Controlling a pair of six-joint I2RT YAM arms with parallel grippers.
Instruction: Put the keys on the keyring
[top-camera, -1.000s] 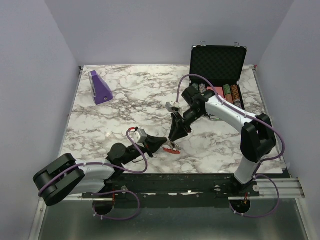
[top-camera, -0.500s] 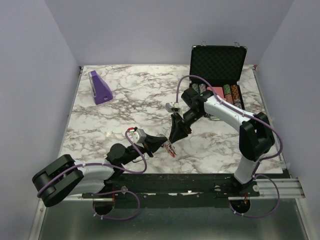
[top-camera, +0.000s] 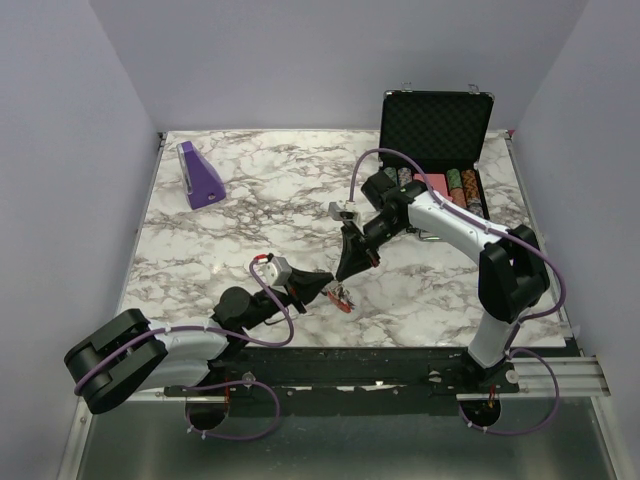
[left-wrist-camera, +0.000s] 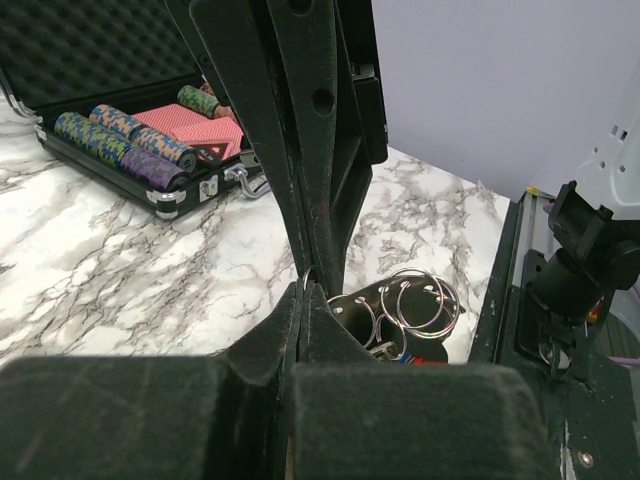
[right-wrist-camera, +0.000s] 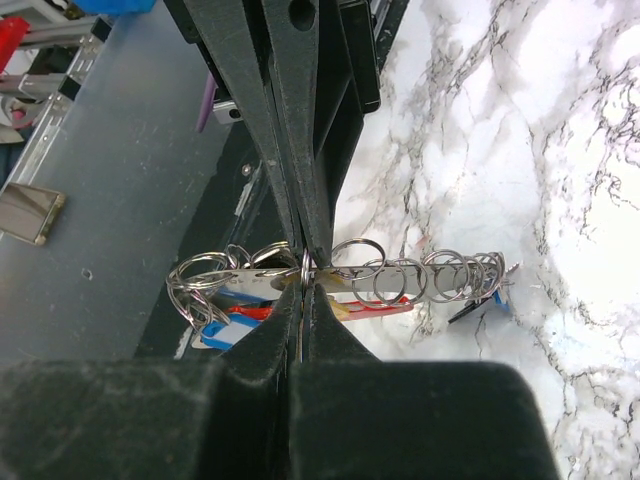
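The keyring (right-wrist-camera: 400, 275) is a flat metal strip strung with several thin rings, with a red piece (right-wrist-camera: 385, 306) under it. Blue-headed keys (right-wrist-camera: 222, 334) hang at its left end. In the top view the keyring (top-camera: 341, 297) hangs just above the marble near the front edge. My left gripper (left-wrist-camera: 303, 292) is shut on one thin ring of it, and the other rings (left-wrist-camera: 415, 303) show just beyond. My right gripper (right-wrist-camera: 303, 285) comes down from above and is shut on a ring at the same spot, tip to tip with the left fingers (right-wrist-camera: 290, 120). In the top view the two grippers, left (top-camera: 325, 290) and right (top-camera: 344, 274), meet over the bunch.
An open black case of poker chips (top-camera: 435, 150) stands at the back right and also shows in the left wrist view, case (left-wrist-camera: 130, 140). A purple wedge (top-camera: 200, 175) sits at the back left. The table's front edge and metal rail (top-camera: 400, 365) lie just in front of the bunch.
My right gripper's jaws have closed onto the ring and its tip has shifted slightly. The left gripper stays shut, holding the bunch in nearly the same place.
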